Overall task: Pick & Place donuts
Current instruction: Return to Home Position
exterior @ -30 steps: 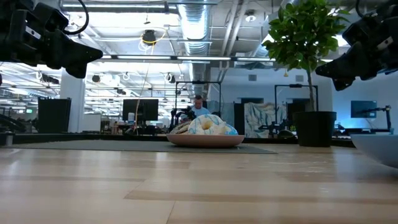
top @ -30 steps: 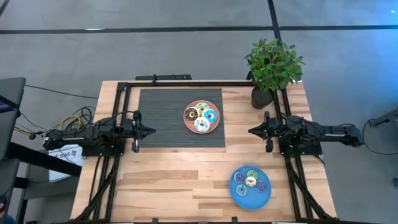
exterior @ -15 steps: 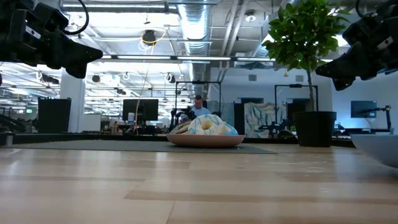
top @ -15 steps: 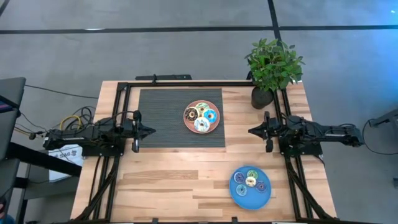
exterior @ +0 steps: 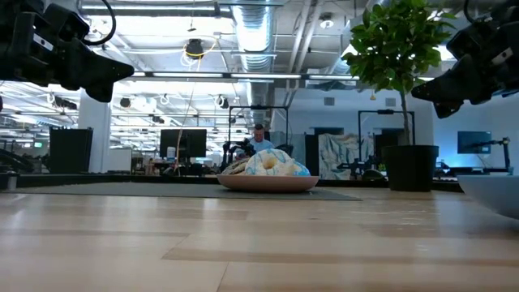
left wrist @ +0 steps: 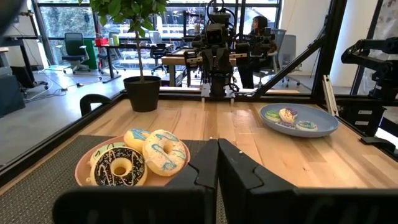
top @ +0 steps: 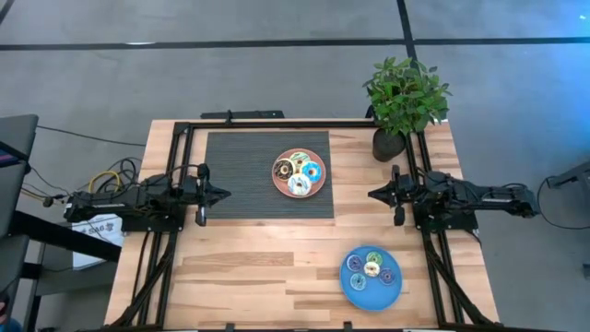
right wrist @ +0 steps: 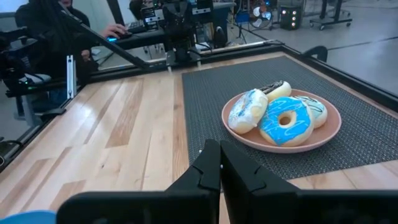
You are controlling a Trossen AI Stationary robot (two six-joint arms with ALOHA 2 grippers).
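Both arms parked, no donut loose on the table.

Left gripper (top: pixel 227 194) sits at the left edge of the mat (top: pixel 249 175) and right gripper (top: pixel 371 195) at the right side of the table (top: pixel 249 267). Their tips face each other, and each has its fingers pressed together on nothing. The pink plate (top: pixel 320 184), holding four big donuts (top: pixel 312 171), lies between the tips, slightly toward the far side and about equally near to both. The blue plate (top: pixel 371 302), holding the small donuts (top: pixel 371 268), sits at the near edge, close to the right arm and well apart from the left. No donut lies off a plate, so I judge there is nothing left to reach for and the sorting looks finished.
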